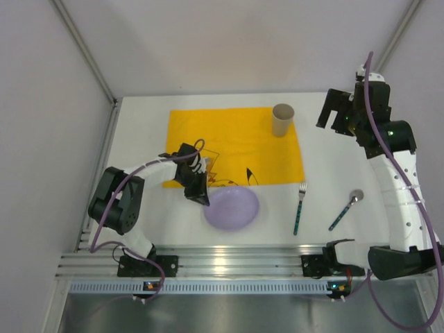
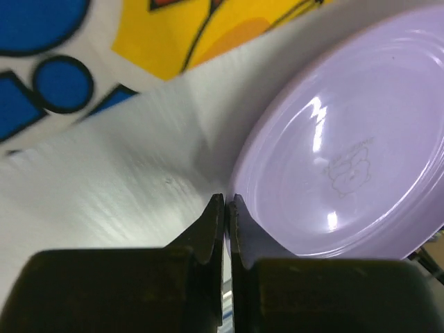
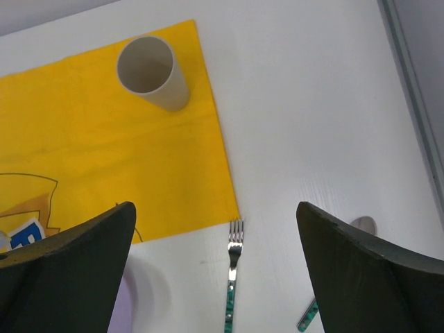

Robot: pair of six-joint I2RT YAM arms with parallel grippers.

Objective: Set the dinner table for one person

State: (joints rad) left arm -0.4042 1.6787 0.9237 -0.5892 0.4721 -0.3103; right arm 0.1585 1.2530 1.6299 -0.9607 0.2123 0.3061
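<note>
Dinner table (image 1: 326, 194) runs lengthwise left-right; left pincer (image 2: 225, 202) together at plate (image 1: 232, 208) rim, right pincer (image 3: 215, 208) apart.

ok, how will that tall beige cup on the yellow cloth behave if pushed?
The tall beige cup stands upright, taller than wide, so a high push probably tips it. Its round, tapered wall would likely roll in an arc. It sits on the yellow cloth, which may drag along.

Top view overlooks the whole matte white worktop (image 1: 333, 159); left wrist sits close by the round lilac plate (image 2: 347, 159); right wrist, higher, shares the yellow cloth (image 3: 104, 152).
</note>
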